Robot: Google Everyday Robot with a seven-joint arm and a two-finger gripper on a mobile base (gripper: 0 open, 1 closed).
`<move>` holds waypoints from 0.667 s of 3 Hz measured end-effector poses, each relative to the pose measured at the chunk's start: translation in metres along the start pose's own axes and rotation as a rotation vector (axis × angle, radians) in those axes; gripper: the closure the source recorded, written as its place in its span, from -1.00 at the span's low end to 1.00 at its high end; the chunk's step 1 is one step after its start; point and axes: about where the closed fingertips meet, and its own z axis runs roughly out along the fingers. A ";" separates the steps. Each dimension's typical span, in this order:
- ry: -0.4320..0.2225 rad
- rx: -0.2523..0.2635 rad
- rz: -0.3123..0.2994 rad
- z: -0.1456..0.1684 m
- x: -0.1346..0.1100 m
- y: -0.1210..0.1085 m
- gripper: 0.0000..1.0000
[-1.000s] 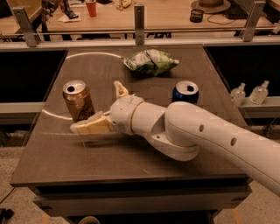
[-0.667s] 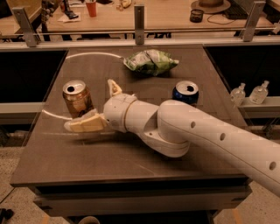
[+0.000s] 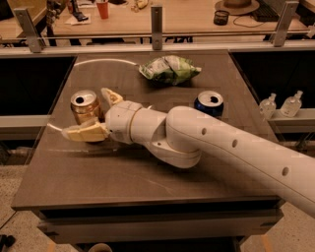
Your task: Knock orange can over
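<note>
Flanking the upright orange can (image 3: 83, 102), the wide-spread pincer (image 3: 86, 114).

Cans: two are counted on the desk (image 3: 98, 182), the orange can (image 3: 84, 106) at left centre and a blue can (image 3: 208, 102) right of centre.
Bags: one green bag (image 3: 170, 69) is counted, upper centre.
Bottles: two small clear bottles (image 3: 267, 106) are counted, right edge.
Cups: one red cup (image 3: 102, 8) is counted, top left.
Hand: one hand (image 3: 88, 113) is counted, left centre, fingers spread beside the orange can.
</note>
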 end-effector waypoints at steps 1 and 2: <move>0.009 -0.024 -0.001 0.005 0.000 0.001 -0.19; 0.049 -0.034 0.007 0.002 0.002 0.000 0.30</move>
